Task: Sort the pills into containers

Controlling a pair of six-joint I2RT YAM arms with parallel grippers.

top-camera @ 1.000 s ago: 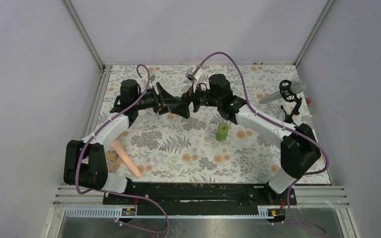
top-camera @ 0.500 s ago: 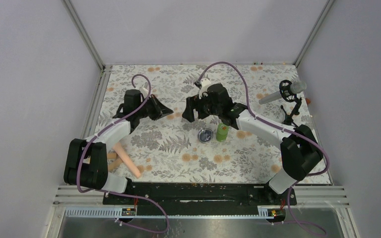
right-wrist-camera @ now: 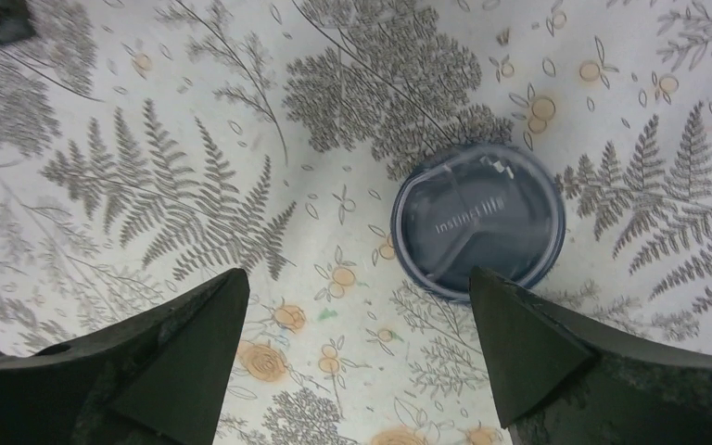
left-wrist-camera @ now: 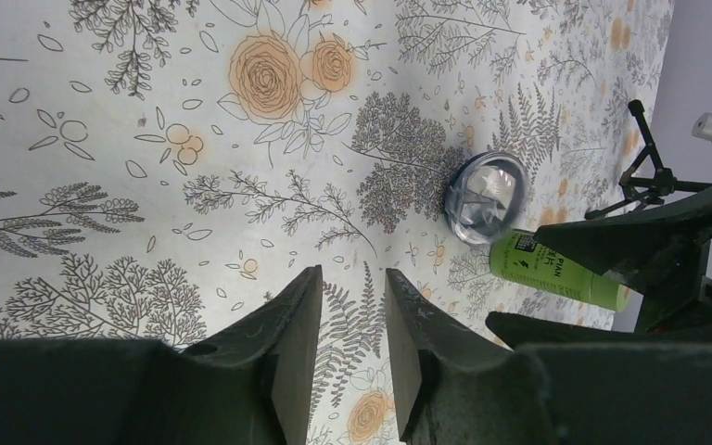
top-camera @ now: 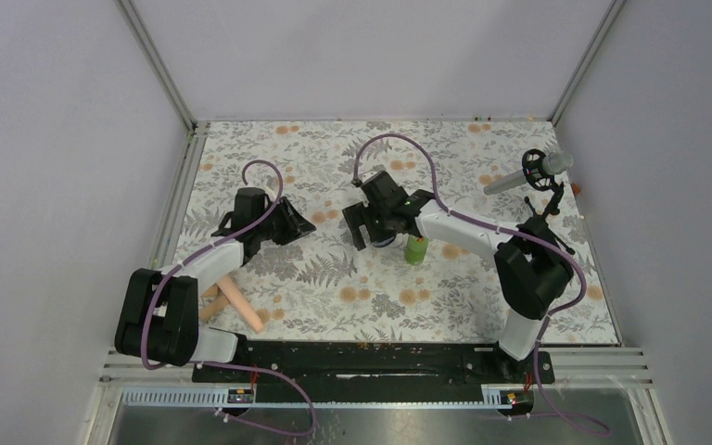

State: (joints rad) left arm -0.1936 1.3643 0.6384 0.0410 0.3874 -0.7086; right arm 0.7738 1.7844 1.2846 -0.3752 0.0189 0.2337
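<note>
Parted from the nose-to-nose meeting of a second ago: drew the left tool (top-camera: 301,222) back, well to the left of the green bottle (top-camera: 415,248), and brought the right tool (top-camera: 366,230) down just left of that bottle, over the dark-blue jar (right-wrist-camera: 478,221). Left the jar standing on the counter (top-camera: 334,287) just beside the bottle, on its left, seemingly capped.

Judging by that hover, next comes taking hold of the jar. To do it well:
- Shift sideways first. From the right wrist, the jar lies nearer one fingertip than the other, so bring it midway.
- Lower straight down until both fingers straddle the jar's wall, not its shiny rim.
- Close gently, since a shallow round jar may squirt out of a hard pinch.
- Keep the bottle-side finger from nudging the bottle, which looks tall, narrow and likely to topple.
- Hold the left arm away from the bottle meanwhile.

Right tool: spread wide, gripping nothing, touching nothing that can be seen, hanging above the jar. Left tool: fingers nearly together with only a narrow gap showing, nothing between them, clear of both containers and aimed back toward the bottle.

No pill to be made out anywhere near the bottle – only peach-pink rods (top-camera: 239,306) well to its left, toward the near edge.
</note>
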